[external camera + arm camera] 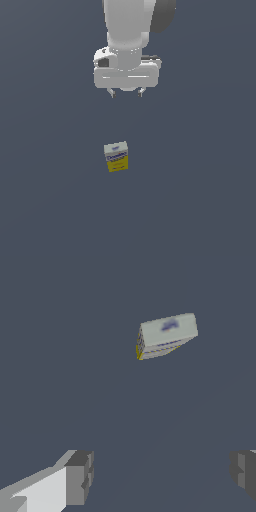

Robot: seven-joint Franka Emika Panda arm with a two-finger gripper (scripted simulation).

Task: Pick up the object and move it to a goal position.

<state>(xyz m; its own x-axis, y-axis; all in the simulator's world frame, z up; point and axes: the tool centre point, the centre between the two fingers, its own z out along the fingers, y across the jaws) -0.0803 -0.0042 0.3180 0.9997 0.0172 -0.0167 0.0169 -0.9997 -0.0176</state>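
Plain dark grey worktop | hand [126,93] spread and holding nothing, hanging well above it | carton [116,156] stands upright, slightly turned, below and apart from the hand | step: approach; centre over carton, match its skew, descend straddling the narrow sides.

Carton [116,156]: white upper part, dark blue lettering, yellow lower part. Pincer [126,93]: white body, grey fingertips. Worktop [50,190]: slate blue-grey.
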